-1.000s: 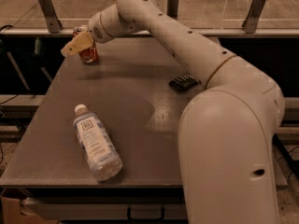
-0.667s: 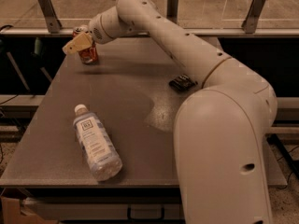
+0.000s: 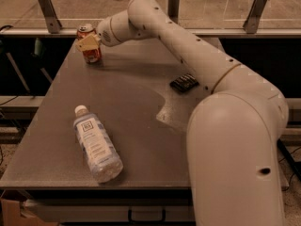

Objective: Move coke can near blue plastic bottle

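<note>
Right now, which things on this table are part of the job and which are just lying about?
Part of the job:
coke can, upright at the far left corner of the table
blue plastic bottle, lying on its side near the front edge
gripper, at the can

Just lying about:
black snack packet, flat on the right side

Your gripper [image 3: 89, 44] hangs over the grey table's [image 3: 131, 126] far-left corner. A black packet [image 3: 184, 83] lies well to its right.

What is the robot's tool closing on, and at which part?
The tool, at the far left corner of the table, is closing on the coke can, around its side about halfway up. The can stands upright.
</note>
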